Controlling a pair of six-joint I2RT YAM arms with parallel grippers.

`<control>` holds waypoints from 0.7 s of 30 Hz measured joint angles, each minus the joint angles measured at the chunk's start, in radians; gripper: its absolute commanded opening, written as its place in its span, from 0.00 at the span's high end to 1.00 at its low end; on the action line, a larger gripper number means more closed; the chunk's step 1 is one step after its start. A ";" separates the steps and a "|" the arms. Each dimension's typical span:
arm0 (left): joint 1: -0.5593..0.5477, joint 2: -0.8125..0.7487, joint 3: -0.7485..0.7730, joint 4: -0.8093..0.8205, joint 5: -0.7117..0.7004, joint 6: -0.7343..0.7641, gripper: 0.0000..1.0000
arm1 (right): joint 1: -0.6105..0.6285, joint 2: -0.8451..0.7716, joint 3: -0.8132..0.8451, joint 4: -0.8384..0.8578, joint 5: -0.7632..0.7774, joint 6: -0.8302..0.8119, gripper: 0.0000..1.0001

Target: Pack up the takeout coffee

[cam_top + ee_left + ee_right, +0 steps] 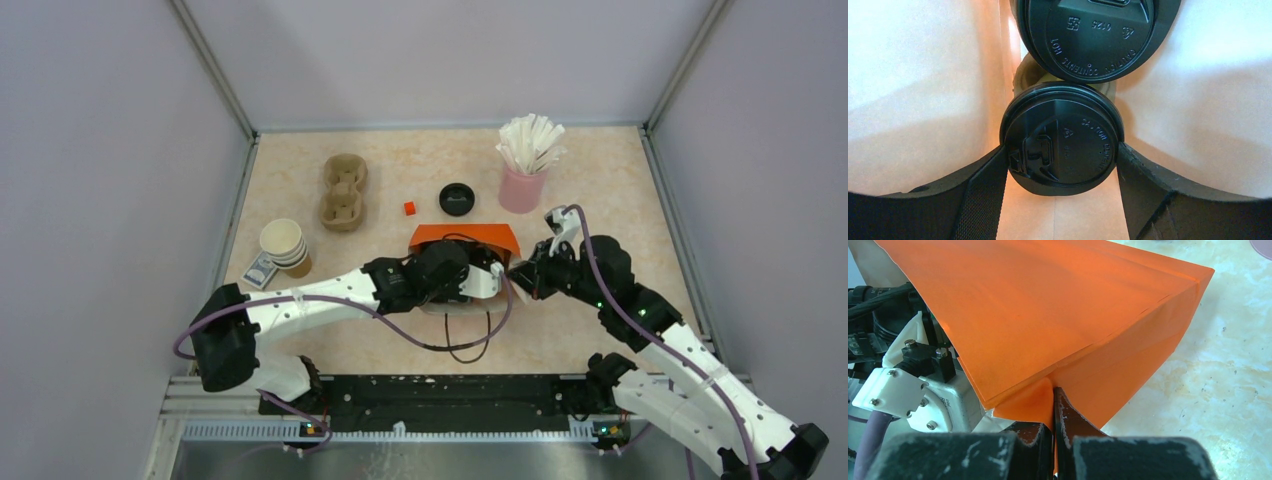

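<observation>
Pale marbled tabletop [600, 190] between grey walls carries an upright orange paper bag [465, 237] at its middle. From above, the left gripper [1062, 150] reaches down into the bag. Its jaws are spread wide and press against both sides of the black lid of the takeout coffee [1063, 135]. That cup sits inside the bag, just beside a second black-lidded cup [1098, 35]. Near the bag's right back corner, the right gripper [1054, 407] has its jaws closed together, pinching a fold of the orange rim.

We see a peach marbled table [420, 160] | pale lilac-grey walls [440, 60] behind and on both sides of the table | metal posts [215, 70] at its far corners | soft, even light
</observation>
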 measured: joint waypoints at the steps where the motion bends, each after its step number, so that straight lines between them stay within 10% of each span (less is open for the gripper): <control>1: -0.001 0.000 0.000 -0.001 0.000 -0.001 0.21 | 0.000 0.000 0.000 0.000 0.000 0.000 1.00; 21: -0.012 0.001 0.032 -0.052 0.013 -0.012 0.01 | 0.000 0.001 0.000 0.010 0.000 0.000 1.00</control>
